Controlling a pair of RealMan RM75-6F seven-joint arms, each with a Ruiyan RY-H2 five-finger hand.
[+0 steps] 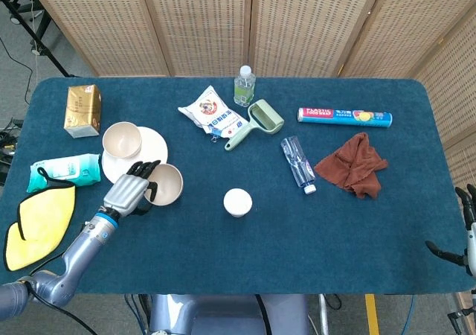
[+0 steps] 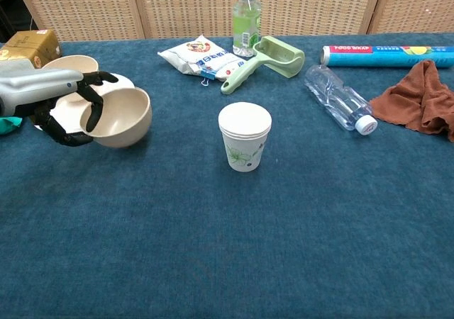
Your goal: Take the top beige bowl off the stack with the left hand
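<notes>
My left hand (image 1: 132, 193) (image 2: 55, 105) grips a beige bowl (image 1: 166, 184) (image 2: 120, 117) by its rim, fingers hooked inside and outside the wall. The bowl hangs above the blue cloth, in front of and to the right of the white plate (image 1: 152, 147). It is tilted, with its opening facing partly toward the hand. A second beige bowl (image 1: 121, 139) (image 2: 71, 64) stays upright on the plate, apart from the held one. My right hand (image 1: 467, 234) shows only at the far right edge of the head view, its fingers apart and holding nothing.
A stack of paper cups (image 1: 238, 202) (image 2: 245, 136) stands mid-table, right of the held bowl. A gold box (image 1: 82, 109), wipes pack (image 1: 65, 173) and yellow cloth (image 1: 39, 227) lie at the left. Snack bag (image 2: 198, 57), green roller (image 2: 266, 60), bottles, film box and brown cloth (image 2: 418, 99) lie further back and right.
</notes>
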